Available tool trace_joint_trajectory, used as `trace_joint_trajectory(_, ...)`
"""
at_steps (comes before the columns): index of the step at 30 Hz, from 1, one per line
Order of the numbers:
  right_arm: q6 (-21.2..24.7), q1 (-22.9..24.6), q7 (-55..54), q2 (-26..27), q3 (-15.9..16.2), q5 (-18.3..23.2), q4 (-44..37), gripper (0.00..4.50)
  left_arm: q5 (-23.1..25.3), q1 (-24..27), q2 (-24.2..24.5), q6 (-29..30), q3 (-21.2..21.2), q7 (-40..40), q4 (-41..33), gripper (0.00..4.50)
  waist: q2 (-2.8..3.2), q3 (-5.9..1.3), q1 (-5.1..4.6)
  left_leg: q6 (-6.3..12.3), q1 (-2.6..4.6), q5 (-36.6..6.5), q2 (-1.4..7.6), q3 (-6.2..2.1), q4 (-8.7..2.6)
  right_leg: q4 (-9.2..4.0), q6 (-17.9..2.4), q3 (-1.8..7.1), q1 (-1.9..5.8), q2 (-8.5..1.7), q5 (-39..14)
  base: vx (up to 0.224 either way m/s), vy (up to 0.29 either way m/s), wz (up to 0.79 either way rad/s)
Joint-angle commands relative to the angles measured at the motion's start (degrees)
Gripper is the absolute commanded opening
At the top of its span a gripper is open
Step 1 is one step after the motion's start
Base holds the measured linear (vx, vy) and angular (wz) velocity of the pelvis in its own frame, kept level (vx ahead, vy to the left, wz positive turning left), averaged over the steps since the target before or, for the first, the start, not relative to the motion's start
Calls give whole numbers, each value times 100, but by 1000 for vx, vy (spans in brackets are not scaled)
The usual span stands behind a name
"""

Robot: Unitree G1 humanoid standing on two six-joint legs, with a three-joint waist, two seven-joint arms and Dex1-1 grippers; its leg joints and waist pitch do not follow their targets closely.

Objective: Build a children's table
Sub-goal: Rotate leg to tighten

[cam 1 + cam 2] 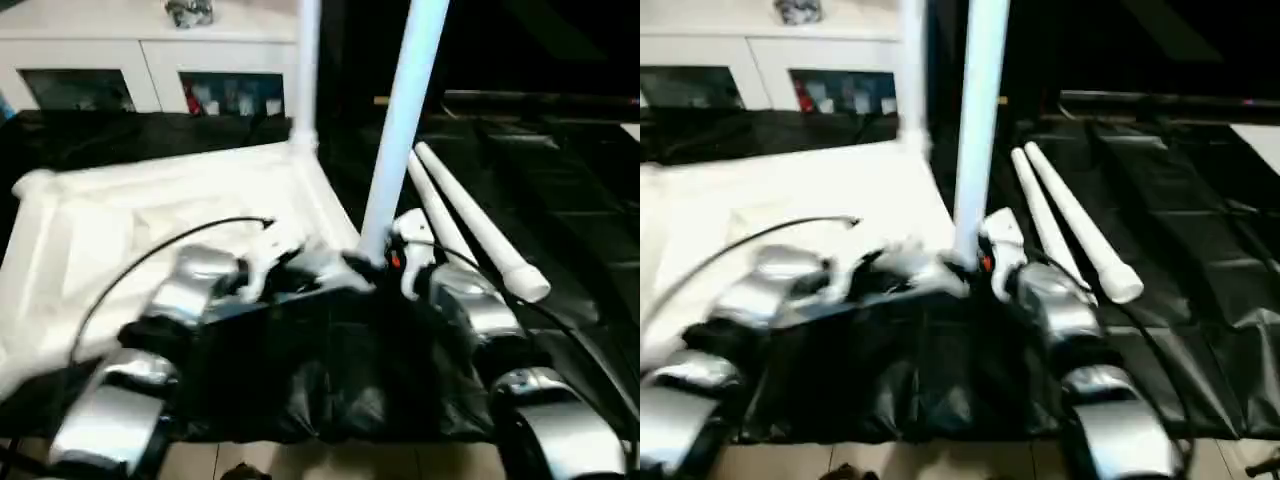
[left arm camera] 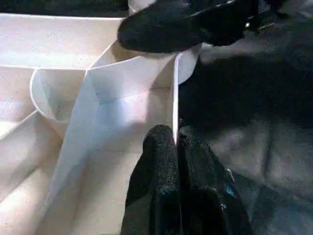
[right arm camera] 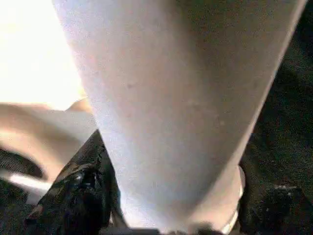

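**Desk:** Where is the table from your seat?

**Operator:** The white plastic rectangular tabletop point(image 1: 150, 215) lies ribbed side up on the black sheet point(image 1: 560, 200), filling my head view from nine o'clock to the centre. One long white tapered tubular leg point(image 1: 305, 70) stands upright at its far corner, around twelve o'clock. A second upright leg point(image 1: 400, 130) stands in the near corner socket point(image 2: 122, 83), just right of centre. Two loose legs point(image 1: 470, 230) lie side by side on the sheet toward two o'clock, a narrow gap between them.

**Desk:** And the grippers?

**Operator:** My left gripper point(image 2: 176, 147) has its two black fingers pressed together on the thin upright rim point(image 2: 175, 98) of the tabletop, right beside that near socket. My right gripper point(image 1: 392, 262) sits at the foot of the second upright leg, its black fingers point(image 3: 78, 191) flanking the tube; whether they actually press on it, I cannot tell.

**Desk:** Anything behind?

**Operator:** A white cabinet with glass doors point(image 1: 150, 70) from ten to twelve o'clock.
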Motion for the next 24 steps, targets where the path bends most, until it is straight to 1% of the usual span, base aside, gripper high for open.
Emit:
trace_joint_trajectory(1,77,-43,-171,597,351,-129,179,277,-144,-192,-538,-16,-103,292,-106,0,-22,-339,-12,19,109,-1834,236,-147,-398,-562,-910,309,201,-425,-2527,0,0,0)
trace_joint_trajectory(2,-46,-78,-418,719,372,-196,189,332,-137,-191,-639,3,-138,429,-117,0,-25,-341,-10,30,108,-1815,237,-147,-400,-556,-904,308,198,-421,-2479,0,0,0)
trace_joint_trajectory(3,-78,-81,-446,734,378,-208,185,345,-135,-189,-654,2,-146,448,-119,0,-35,-345,-6,28,107,-1796,240,-148,-401,-546,-910,306,198,-421,-2429,0,0,0)
trace_joint_trajectory(4,-135,-95,-328,746,325,-148,168,348,-140,-175,-671,-21,-158,461,-141,0,-34,-346,1,52,118,-1819,238,-135,-396,-550,-929,310,186,-410,-2364,0,0,0)
trace_joint_trajectory(5,-145,-100,-297,748,311,-132,168,355,-142,-171,-673,-27,-159,461,-146,0,-42,-345,2,71,110,-1826,238,-137,-398,-545,-936,310,195,-409,-2334,0,0,0)
trace_joint_trajectory(6,-169,-98,-145,694,300,-104,144,367,-150,-155,-634,-71,-162,392,-165,0,-44,-348,1,98,85,-1783,240,-143,-407,-529,-942,310,217,-411,-2246,0,0,0)
trace_joint_trajectory(7,-198,-113,-94,669,285,-104,166,389,-144,-145,-614,-79,-158,365,-185,0,-38,-352,5,108,85,-1772,242,-142,-408,-524,-949,309,220,-410,-2203,0,0,0)
trace_joint_trajectory(8,-250,-109,18,608,296,-114,157,389,-152,-119,-556,-90,-161,270,-229,0,-37,-355,3,124,80,-1734,245,-138,-406,-510,-977,314,221,-409,-2084,0,0,0)
trace_joint_trajectory(9,-297,-114,60,575,300,-128,170,394,-149,-98,-523,-83,-159,219,-268,0,-50,-356,10,143,73,-1713,244,-134,-402,-504,-1004,314,227,-417,-2034,0,0,0)
trace_joint_trajectory(10,-297,-114,60,575,300,-128,170,410,-149,-98,-523,-83,-159,219,-268,0,-46,-355,8,159,71,-1687,242,-132,-400,-503,-1019,314,230,-418,-2015,0,0,0)
trace_joint_trajectory(12,-356,-55,515,393,383,-113,94,410,-203,-39,-379,-187,-159,-83,-352,0,-51,-359,10,188,62,-1639,243,-129,-395,-493,-1037,316,244,-417,-1957,0,0,0)
trace_joint_trajectory(13,-392,5,891,244,474,-101,15,410,-258,7,-266,-287,-159,-336,-419,0,-48,-370,25,234,55,-1565,246,-123,-384,-477,-1072,312,257,-415,-1826,0,0,0)
trace_joint_trajectory(14,-388,31,1061,183,503,-85,-25,410,-291,25,-221,-296,-158,-449,-449,0,-44,-364,31,257,48,-1542,250,-120,-385,-474,-1085,313,257,-414,-1778,0,0,0)
trace_joint_trajectory(15,-366,111,1614,-13,591,-33,-155,410,-386,85,-67,-352,-168,-819,-544,0,-39,-368,58,329,34,-1482,250,-109,-374,-461,-1110,298,284,-403,-1683,0,0,0)
trace_joint_trajectory(16,-366,111,1614,-13,591,-33,-155,410,-386,85,-67,-352,-168,-819,-544,0,-41,-379,61,360,18,-1394,257,-101,-362,-432,-1143,302,293,-401,-1542,0,0,0)
trace_joint_trajectory(17,-352,136,1797,-73,613,-16,-198,410,-413,107,-9,-376,-176,-944,-575,0,-13,-387,59,381,24,-1283,271,-101,-360,-398,-1223,304,274,-393,-1302,0,0,0)
trace_joint_trajectory(18,-318,173,2101,-169,658,9,-279,410,-434,131,79,-402,-196,-1117,-597,0,-23,-396,61,415,22,-1208,267,-98,-350,-371,-1297,299,289,-384,-1098,0,0,0)
trace_joint_trajectory(19,-252,221,2511,-300,739,41,-395,410,-446,141,187,-455,-208,-1295,-588,0,-27,-404,64,436,20,-1174,264,-95,-340,-357,-1339,297,293,-384,-1007,0,0,0)
trace_joint_trajectory(20,-216,249,2799,-387,789,58,-463,410,-453,147,259,-484,-213,-1415,-580,0,-12,-413,67,482,20,-1111,260,-91,-329,-343,-1400,292,299,-373,-842,0,0,0)
trace_joint_trajectory(21,-169,275,3133,-507,863,66,-538,410,-447,139,354,-522,-223,-1552,-545,0,-16,-414,75,539,20,-1073,262,-89,-322,-331,-1452,289,299,-370,-730,0,0,0)
trace_joint_trajectory(22,-169,275,3133,-507,863,66,-538,410,-447,139,354,-522,-223,-1552,-545,0,-14,-411,75,566,22,-1065,269,-89,-321,-323,-1494,289,294,-373,-694,0,0,0)
trace_joint_trajectory(24,-129,303,3622,-683,977,59,-618,410,-444,123,487,-567,-233,-1769,-500,0,-9,-404,82,545,37,-1149,275,-91,-328,-343,-1498,285,288,-380,-836,0,0,0)
